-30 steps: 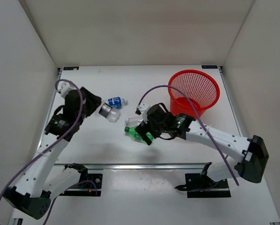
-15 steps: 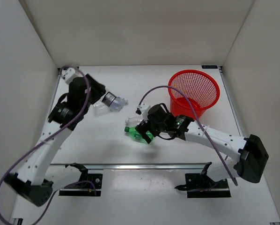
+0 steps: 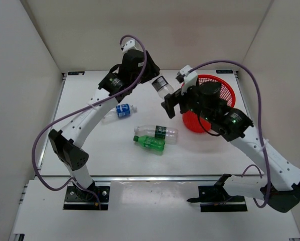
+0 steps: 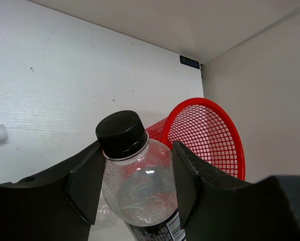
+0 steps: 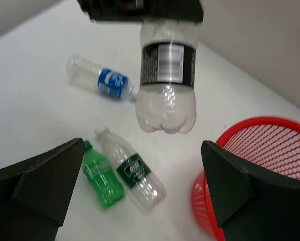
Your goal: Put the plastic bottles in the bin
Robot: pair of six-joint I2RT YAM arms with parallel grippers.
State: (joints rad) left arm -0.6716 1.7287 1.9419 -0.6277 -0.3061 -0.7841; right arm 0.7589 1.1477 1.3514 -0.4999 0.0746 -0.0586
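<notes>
My left gripper (image 3: 156, 82) is shut on the clear bottle with the dark grey label (image 3: 162, 87) and holds it in the air, just left of the red mesh bin (image 3: 225, 89). In the left wrist view its black-capped bottle (image 4: 140, 186) sits between the fingers (image 4: 87, 183), with the bin (image 4: 210, 133) beyond. My right gripper (image 3: 171, 106) is open and empty, raised in front of the bin. In the right wrist view the held bottle (image 5: 167, 85) hangs above. On the table lie the blue-label bottle (image 3: 119, 111), the dark-green-label bottle (image 3: 158, 132) and the all-green bottle (image 3: 150, 143).
White walls close in the table at the back and both sides. The right arm's body covers the bin's left part in the top view. The right wrist view shows the three lying bottles (image 5: 135, 170) left of the bin (image 5: 263, 150).
My left gripper has lifted the grey-label bottle from the left of the table and carried it up and right, near the bin. My right gripper has risen from the green bottle, which stays on the table.
</notes>
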